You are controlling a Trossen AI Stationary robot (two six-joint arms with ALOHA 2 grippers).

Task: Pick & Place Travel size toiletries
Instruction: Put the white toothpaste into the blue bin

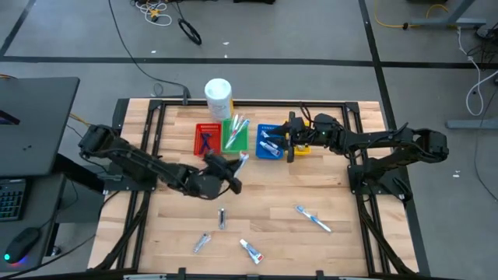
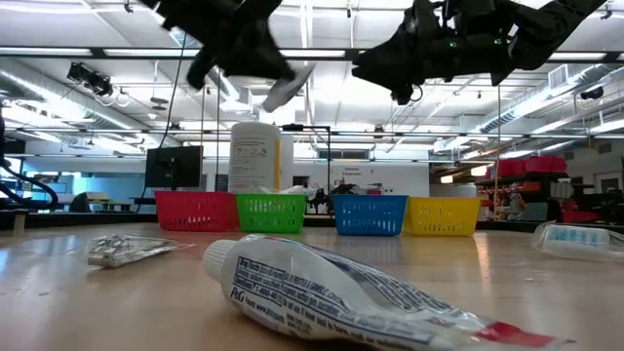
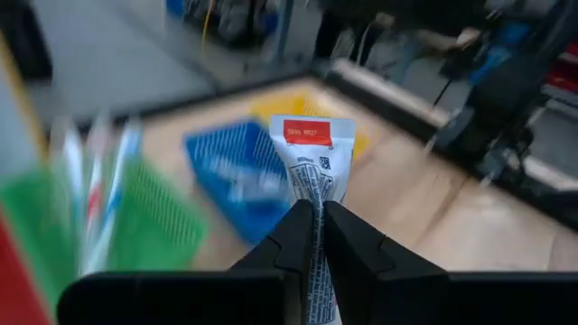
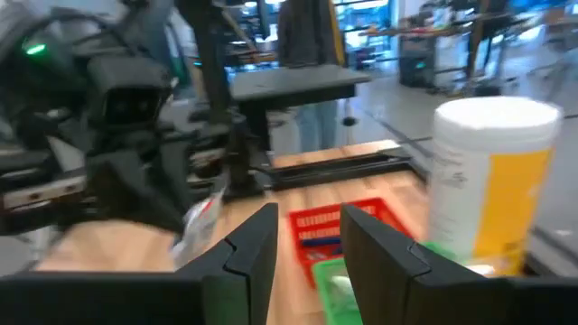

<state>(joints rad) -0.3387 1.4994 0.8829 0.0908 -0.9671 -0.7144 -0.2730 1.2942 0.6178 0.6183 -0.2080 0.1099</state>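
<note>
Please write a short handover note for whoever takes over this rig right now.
Left gripper: jaws shut on a white tube with a red label, held in the air near the green bin.
Right gripper: jaws open, empty, above the blue bin.
Done: items lie in the red bin, green and blue bins.
Left: the held tube, plus four toiletries on the table.

Red bin [image 1: 205, 138], green bin [image 1: 235, 137], blue bin [image 1: 268, 141], yellow bin [image 2: 444, 215]. White tube [image 3: 312, 171] with red label, black print. Pale wood desk [image 1: 342, 202]. Canister [image 4: 488, 171] white, seemingly yellow-labelled.
</note>
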